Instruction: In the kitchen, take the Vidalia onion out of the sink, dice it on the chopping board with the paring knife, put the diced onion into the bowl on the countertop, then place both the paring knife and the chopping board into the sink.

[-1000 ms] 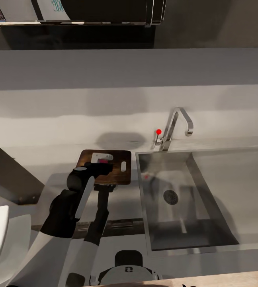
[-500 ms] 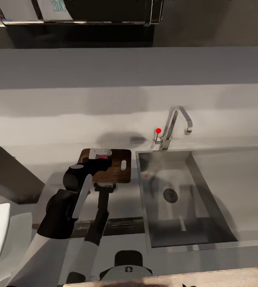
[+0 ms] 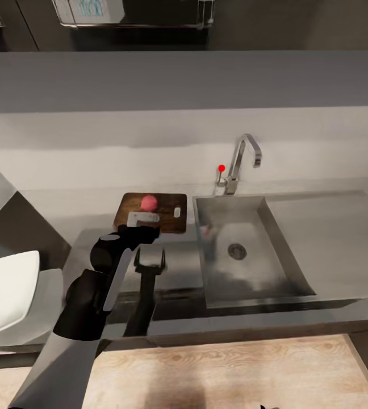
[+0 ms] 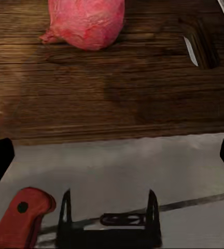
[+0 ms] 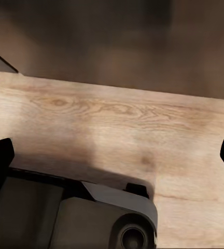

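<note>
**Onion on the board, cutting not yet begun**

My left gripper (image 4: 114, 150) is spread wide with nothing between its fingers, hovering over the grey counter (image 3: 178, 267) just short of the board's near edge. Just past that edge, the onion (image 4: 86, 21) sits whole on the dark wooden board (image 4: 112, 88), toward its far side and well apart from the slot handle. From the head camera, the onion (image 3: 148, 202) and board (image 3: 167, 201) lie just left of the steel sink (image 3: 263, 267), whose basin looks bare around the drain. My right gripper (image 5: 113, 153) is also open and holds nothing; it hangs low over the wood floor (image 5: 122, 119), away from the work.

I judge the first step finished: the onion is out of the sink and on the board. Everything else is still ahead: picking up the knife, dicing, moving the pieces to the bowl, then putting knife and board in the sink
</note>
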Robot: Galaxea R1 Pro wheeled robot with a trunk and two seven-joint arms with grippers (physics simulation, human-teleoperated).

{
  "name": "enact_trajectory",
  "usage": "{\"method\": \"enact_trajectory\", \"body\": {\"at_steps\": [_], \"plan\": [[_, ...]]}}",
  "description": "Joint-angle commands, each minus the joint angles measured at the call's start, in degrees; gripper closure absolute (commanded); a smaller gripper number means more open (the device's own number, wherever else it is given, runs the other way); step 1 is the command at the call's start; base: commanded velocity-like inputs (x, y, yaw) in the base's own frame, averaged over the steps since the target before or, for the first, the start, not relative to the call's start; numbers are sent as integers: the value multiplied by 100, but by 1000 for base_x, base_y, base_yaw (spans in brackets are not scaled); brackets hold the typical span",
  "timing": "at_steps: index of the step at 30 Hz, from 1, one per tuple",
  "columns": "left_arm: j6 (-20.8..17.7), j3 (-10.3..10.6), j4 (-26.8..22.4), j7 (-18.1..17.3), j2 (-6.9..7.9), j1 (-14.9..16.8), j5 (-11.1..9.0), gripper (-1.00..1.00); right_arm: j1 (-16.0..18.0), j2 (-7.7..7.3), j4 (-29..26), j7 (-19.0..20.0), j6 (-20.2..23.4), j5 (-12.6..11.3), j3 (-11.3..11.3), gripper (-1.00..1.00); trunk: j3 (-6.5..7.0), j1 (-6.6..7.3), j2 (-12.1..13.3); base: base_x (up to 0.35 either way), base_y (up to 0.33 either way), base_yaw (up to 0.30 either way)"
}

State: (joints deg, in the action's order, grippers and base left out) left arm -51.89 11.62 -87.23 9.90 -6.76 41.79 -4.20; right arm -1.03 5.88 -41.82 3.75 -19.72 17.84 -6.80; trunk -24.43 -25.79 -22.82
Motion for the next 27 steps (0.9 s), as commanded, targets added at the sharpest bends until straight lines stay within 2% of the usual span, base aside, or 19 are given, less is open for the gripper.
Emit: {"method": "enact_trajectory", "body": {"at_steps": [1, 11, 27], "plan": [[-23, 5, -1, 47, 0, 4, -45, -100, -2, 9, -10, 39, -15, 44, -41, -100, -8, 0, -10, -344, 0, 0], [-23, 7, 4, 47, 0, -146, -46, -100, -2, 9, -10, 38, -15, 44, -41, -100, -8, 0, -10, -344, 0, 0], [-23, 7, 4, 47, 0, -189, -46, -100, -2, 9, -10, 38, -15, 44, -41, -100, -8, 0, -10, -344, 0, 0]]}}
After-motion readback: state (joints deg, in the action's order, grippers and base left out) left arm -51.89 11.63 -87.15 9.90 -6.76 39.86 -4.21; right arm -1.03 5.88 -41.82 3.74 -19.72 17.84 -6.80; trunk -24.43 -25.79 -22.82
